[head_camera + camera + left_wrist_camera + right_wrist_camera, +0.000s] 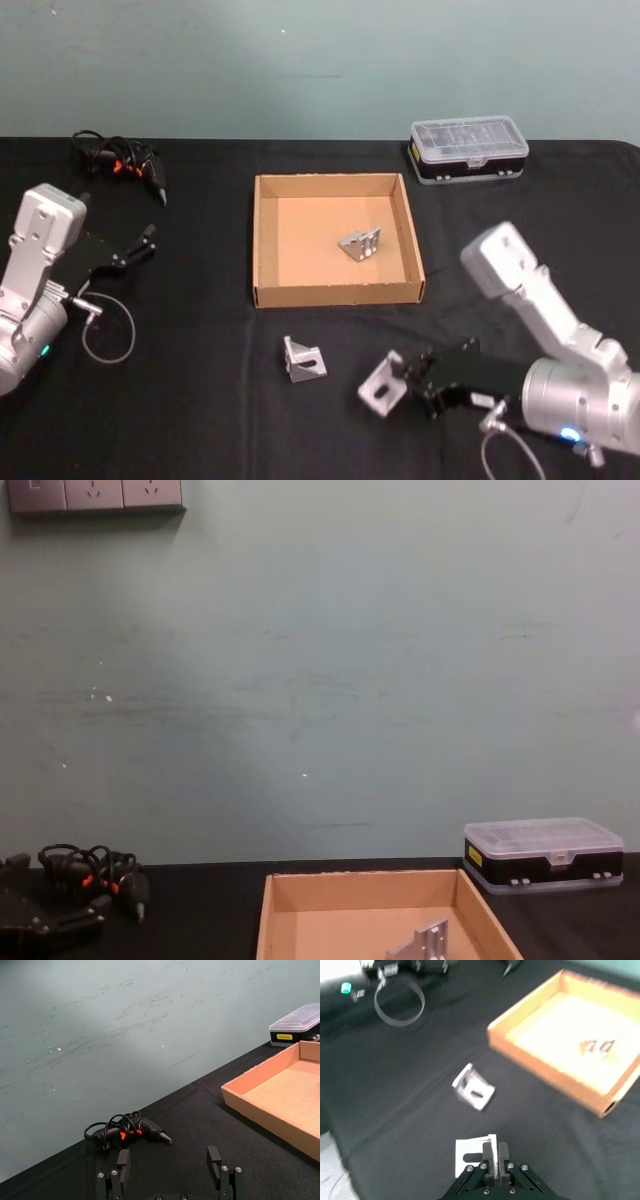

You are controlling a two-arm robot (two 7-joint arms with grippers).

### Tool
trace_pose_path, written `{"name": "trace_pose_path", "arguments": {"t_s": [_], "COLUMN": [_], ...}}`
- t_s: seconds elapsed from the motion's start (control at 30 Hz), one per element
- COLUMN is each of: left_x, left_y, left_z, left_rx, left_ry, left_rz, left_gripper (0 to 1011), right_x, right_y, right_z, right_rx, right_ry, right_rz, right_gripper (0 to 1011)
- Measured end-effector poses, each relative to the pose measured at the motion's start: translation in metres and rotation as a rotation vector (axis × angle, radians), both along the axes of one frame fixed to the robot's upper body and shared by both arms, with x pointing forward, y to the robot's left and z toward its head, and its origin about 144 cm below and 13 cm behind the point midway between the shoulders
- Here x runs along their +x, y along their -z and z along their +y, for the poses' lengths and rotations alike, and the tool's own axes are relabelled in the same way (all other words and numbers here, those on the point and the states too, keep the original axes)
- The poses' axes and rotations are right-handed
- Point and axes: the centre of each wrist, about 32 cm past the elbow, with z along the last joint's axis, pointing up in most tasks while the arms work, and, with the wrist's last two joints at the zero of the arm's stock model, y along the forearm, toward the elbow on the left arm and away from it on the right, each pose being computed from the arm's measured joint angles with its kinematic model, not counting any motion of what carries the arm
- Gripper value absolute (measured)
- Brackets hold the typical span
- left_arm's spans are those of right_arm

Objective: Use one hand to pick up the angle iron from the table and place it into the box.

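Right gripper [403, 374], lower right of head view, clenched on one flange of an angle iron [380, 388], low by the table [180, 420], below the box [335, 294]. Judged stiff, dense and slick, so the flat flange is the sound hold. Left gripper [138, 248], mid-left, idle, fingers spread. Right wrist view shows the pinch plainly; head view less so.

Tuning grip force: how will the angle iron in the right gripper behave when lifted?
Probably stiff: the angle iron looks like thick bent metal. The right gripper pinches one smooth flat flange near its edge, so it may pivot or slip. Likely light, being small beside the box. Left gripper parked, open.
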Motion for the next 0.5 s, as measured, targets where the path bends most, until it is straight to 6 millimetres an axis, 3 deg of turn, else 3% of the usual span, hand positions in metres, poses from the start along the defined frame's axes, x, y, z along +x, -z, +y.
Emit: {"name": "trace_pose_path", "arguments": {"t_s": [0.2, 0.5], "left_x": [0.000, 0.000], "left_y": [0.000, 0.000], "left_z": [0.000, 0.000], "left_rx": [0.000, 0.000], "left_ry": [0.000, 0.000], "left_rz": [0.000, 0.000], "left_gripper": [1000, 1000], "right_x": [0.005, 0.029], "right_y": [-0.015, -0.033], "right_z": [-0.001, 0.008], "right_rx": [0.020, 0.011], "right_ry": [0.037, 0.094], "right_rz": [-0.115, -0.305], "right_gripper": [57, 57]}}
